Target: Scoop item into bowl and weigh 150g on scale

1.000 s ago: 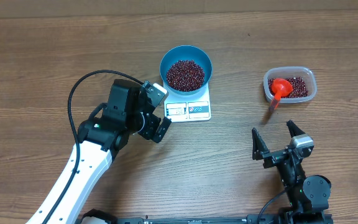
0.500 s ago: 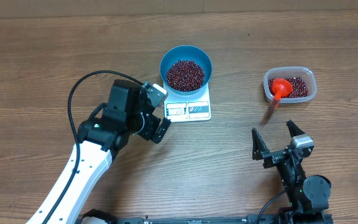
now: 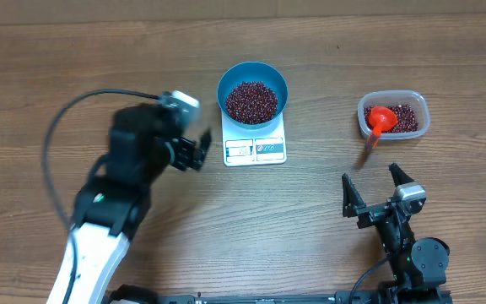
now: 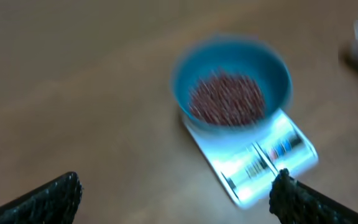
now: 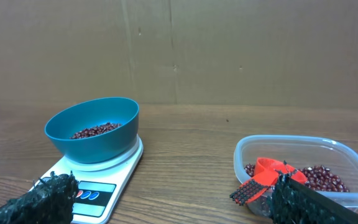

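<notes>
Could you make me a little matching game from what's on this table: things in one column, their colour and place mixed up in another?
1. bowl
2. scale
3. scoop
4. tub

A. white, under the bowl
B. clear, right of the scale
C. blue, standing on the scale
D. orange-red, lying in the tub

Pairs: 1-C, 2-A, 3-D, 4-B
</notes>
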`<act>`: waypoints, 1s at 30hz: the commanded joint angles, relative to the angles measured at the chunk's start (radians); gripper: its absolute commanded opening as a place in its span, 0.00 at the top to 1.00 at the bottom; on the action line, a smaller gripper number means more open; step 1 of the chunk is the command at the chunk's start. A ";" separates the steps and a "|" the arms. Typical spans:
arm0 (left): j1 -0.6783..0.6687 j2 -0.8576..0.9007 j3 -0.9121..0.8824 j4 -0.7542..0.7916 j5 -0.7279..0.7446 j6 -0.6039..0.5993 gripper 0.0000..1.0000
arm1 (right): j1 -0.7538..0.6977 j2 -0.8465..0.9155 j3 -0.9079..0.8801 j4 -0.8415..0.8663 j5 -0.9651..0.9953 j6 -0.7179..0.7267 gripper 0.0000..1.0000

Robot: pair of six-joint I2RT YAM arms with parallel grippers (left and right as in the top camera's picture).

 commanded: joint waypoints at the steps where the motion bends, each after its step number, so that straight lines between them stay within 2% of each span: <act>1: 0.053 -0.100 -0.060 0.053 0.033 -0.035 0.00 | 0.010 -0.011 -0.011 0.003 0.009 0.000 0.00; 6: 0.119 -0.258 -0.184 0.169 0.033 -0.056 0.00 | 0.010 -0.011 -0.011 0.003 0.009 0.000 0.00; 13: 0.197 -0.510 -0.481 0.443 0.032 -0.079 0.01 | 0.010 -0.011 -0.011 0.003 0.009 0.000 0.00; 16: 0.207 -0.610 -0.599 0.509 0.024 -0.078 0.01 | 0.010 -0.011 -0.011 0.003 0.009 0.000 0.00; 30: 0.207 -0.940 -0.922 0.537 -0.025 -0.077 0.00 | 0.010 -0.011 -0.011 0.003 0.009 0.000 0.00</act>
